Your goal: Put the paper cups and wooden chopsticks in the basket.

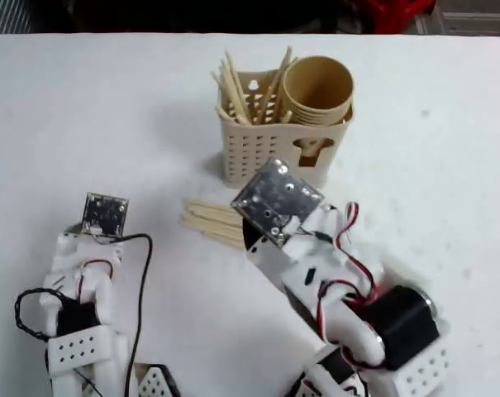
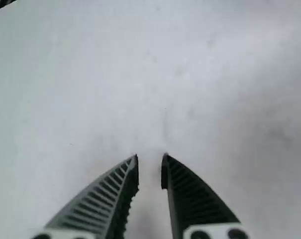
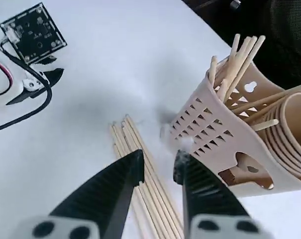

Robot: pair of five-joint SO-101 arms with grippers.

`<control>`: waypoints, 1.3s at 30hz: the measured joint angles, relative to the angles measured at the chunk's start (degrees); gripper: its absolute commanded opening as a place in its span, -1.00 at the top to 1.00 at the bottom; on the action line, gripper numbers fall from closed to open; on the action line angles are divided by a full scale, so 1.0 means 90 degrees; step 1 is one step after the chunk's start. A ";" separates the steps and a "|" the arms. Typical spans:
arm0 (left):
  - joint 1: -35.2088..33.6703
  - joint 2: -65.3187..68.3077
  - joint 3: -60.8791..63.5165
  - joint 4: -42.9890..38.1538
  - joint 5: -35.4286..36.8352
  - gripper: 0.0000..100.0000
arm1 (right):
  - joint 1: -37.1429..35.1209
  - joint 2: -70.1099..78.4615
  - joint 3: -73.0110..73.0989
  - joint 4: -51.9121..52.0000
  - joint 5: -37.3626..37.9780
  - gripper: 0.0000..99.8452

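A beige slotted basket [image 1: 262, 153] stands mid-table, holding a stack of paper cups [image 1: 317, 87] and several upright wooden chopsticks [image 1: 237, 87]. More loose chopsticks [image 1: 208, 222] lie flat on the table just in front of the basket. My right gripper [image 3: 157, 162] hangs directly over these loose chopsticks [image 3: 150, 191], its fingers a little apart and holding nothing, with the basket [image 3: 225, 134] close beside it. My left gripper [image 2: 150, 162] rests low over bare table at the near left, with a narrow gap between its fingers and nothing in it.
The white table [image 1: 415, 165] spreads wide around the basket. The left arm [image 1: 84, 281] with its trailing black cable sits at the near left, and the right arm's body [image 1: 349, 306] fills the near right. A dark floor lies beyond the far edge.
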 measured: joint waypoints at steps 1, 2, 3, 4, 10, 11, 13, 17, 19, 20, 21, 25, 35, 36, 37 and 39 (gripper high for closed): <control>0.0000 0.0000 0.0000 0.0000 0.0000 0.81 | 0.0000 0.0000 0.0059 0.0000 0.0059 0.78; 0.0000 0.0000 0.0000 0.0000 0.0000 0.81 | 0.0000 -0.0010 0.0117 0.0000 0.0098 0.78; 0.0000 0.0000 0.0000 0.0000 0.0000 0.81 | 0.0000 -0.0010 0.0156 0.0000 0.0117 0.78; 0.0000 0.0000 0.0000 0.0000 0.0000 0.81 | 0.0010 -0.0020 0.0176 0.0000 0.0137 0.78; 0.0000 0.0000 0.0000 0.0000 0.0000 0.81 | 0.0000 -0.0059 0.0225 -0.0010 0.0156 0.79; 0.0000 0.0000 0.0000 0.0000 0.0000 0.81 | 0.0000 -0.0059 0.0225 -0.0010 0.0156 0.79; 0.0000 0.0000 0.0000 0.0000 0.0000 0.81 | 0.0010 -0.0059 0.0225 -0.0010 0.0176 0.79; 0.0000 0.0000 0.0000 0.0000 0.0000 0.81 | 0.0010 -0.0059 0.0225 -0.0010 0.0176 0.78; 0.0000 0.0000 0.0000 0.0000 0.0000 0.81 | 0.0010 -0.0059 0.0225 -0.0010 0.0176 0.78; 0.0000 0.0000 0.0000 0.0000 0.0000 0.81 | 0.0010 -0.0059 0.0225 -0.0010 0.0176 0.78; 0.0000 0.0000 0.0000 0.0000 0.0000 0.81 | 0.0010 -0.0059 0.0225 -0.0010 0.0176 0.78; 0.0000 0.0000 0.0000 0.0000 0.0000 0.81 | 0.0000 -0.0059 0.0225 0.0020 0.0176 0.78; 0.0000 0.0000 0.0000 0.0000 0.0000 0.81 | 0.0010 -0.0059 0.0225 0.0068 0.0391 0.79; 0.0000 0.0000 0.0000 0.0000 0.0000 0.81 | 0.0010 -0.0059 0.0225 0.0068 0.0488 0.79; 0.0000 0.0000 0.0000 0.0000 0.0000 0.81 | 0.0010 -0.0059 0.0225 0.0078 0.0527 0.79; 0.0000 0.0000 0.0000 0.0000 0.0000 0.81 | 0.0010 -0.0059 0.0283 0.0117 0.0537 0.79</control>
